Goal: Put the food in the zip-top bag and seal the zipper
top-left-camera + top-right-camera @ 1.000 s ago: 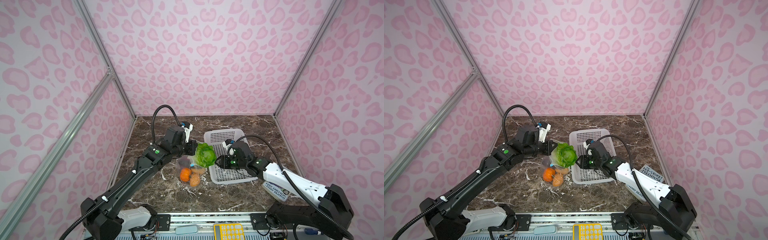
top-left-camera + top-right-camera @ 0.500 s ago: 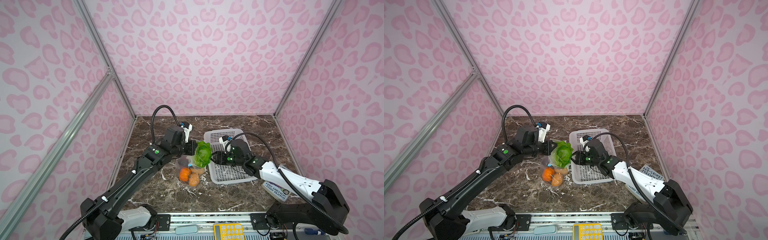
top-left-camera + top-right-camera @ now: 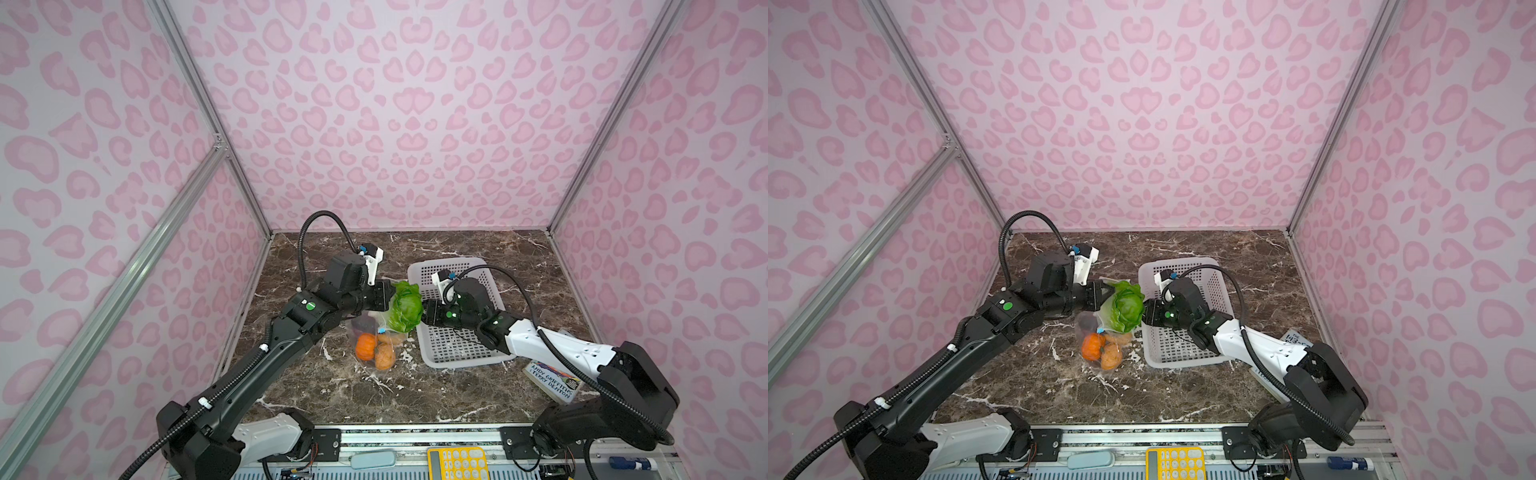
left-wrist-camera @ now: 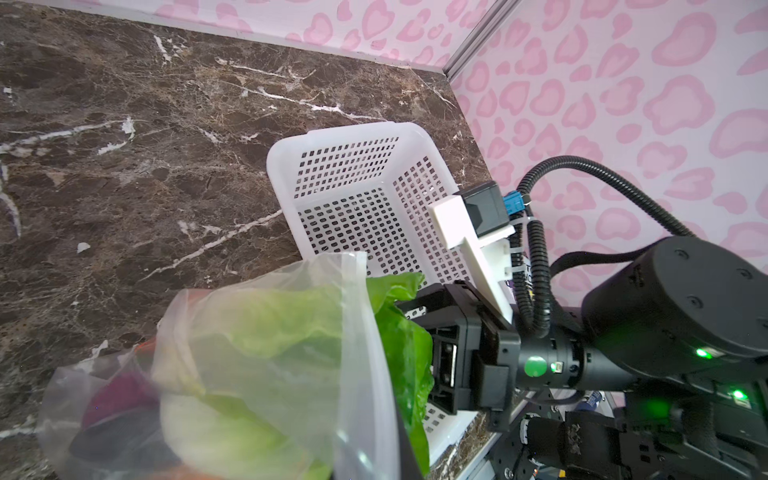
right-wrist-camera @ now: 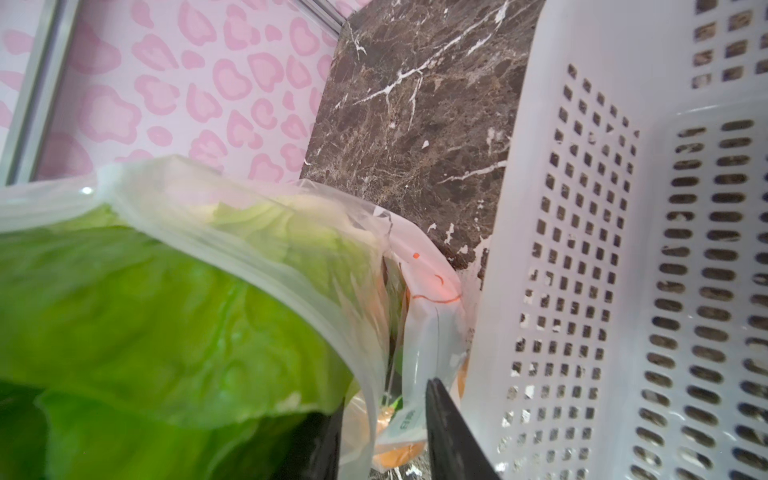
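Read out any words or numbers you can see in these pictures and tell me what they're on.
"ANDY GRIFFITHS" and "TERRY DENTON": on the book.
"143-", the rest cut off: same book, in a top view.
Keys of the calculator: too small to read.
Printed patch on the zip-top bag: blurred.

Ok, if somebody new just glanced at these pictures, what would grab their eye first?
The bright green cabbage first: it sticks partly out of the clear zip-top bag, mid-table between the left gripper and the right gripper. Next come the pink blotch-patterned walls all around, and the white basket right beside the cabbage.
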`<action>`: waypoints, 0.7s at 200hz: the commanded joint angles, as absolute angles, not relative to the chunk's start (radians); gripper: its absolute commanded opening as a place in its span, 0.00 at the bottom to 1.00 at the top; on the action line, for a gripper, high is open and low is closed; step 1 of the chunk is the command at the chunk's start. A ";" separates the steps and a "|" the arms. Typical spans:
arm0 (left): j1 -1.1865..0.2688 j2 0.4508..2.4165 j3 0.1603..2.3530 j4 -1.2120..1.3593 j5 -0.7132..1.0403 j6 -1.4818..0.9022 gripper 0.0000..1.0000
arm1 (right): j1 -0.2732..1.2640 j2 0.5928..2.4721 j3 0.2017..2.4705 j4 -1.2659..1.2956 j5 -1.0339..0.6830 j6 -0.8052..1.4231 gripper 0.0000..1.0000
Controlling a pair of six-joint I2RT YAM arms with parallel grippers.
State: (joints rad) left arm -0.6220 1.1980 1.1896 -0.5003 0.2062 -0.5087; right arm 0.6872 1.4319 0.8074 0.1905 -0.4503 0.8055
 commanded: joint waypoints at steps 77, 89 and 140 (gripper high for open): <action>-0.617 1.161 1.190 -0.442 0.182 -0.518 0.03 | 0.682 1.406 0.814 0.235 -0.452 0.794 0.00; -0.615 1.149 1.187 -0.443 0.164 -0.520 0.03 | 0.681 1.384 0.828 0.170 -0.426 0.767 0.00; -0.588 1.098 1.149 -0.487 -0.027 -0.528 0.03 | 0.706 1.309 1.003 -0.249 -0.230 0.609 0.00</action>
State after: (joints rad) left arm -0.6041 1.1213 1.1687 -0.4999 0.0952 -0.5220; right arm 0.6876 1.3266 0.9298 -0.0177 -0.3614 0.7177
